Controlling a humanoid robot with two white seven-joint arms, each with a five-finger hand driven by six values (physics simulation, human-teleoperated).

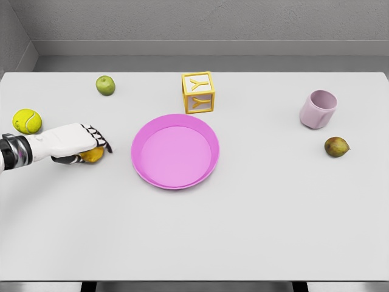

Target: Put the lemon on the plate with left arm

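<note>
A yellow-orange lemon point(93, 155) lies on the white table, left of the pink plate point(175, 151). My left hand point(91, 146) comes in from the left edge and lies over the lemon, fingers curled around it; only the fruit's lower right part shows under the palm. The lemon still touches the table. The plate has nothing in it. The right arm is out of view.
A tennis ball point(27, 121) sits just behind the left forearm. A green apple point(105, 85) is at the back left, a yellow letter block point(198, 92) behind the plate, a lilac cup point(318, 109) and a brownish-green fruit point(336, 146) at the right.
</note>
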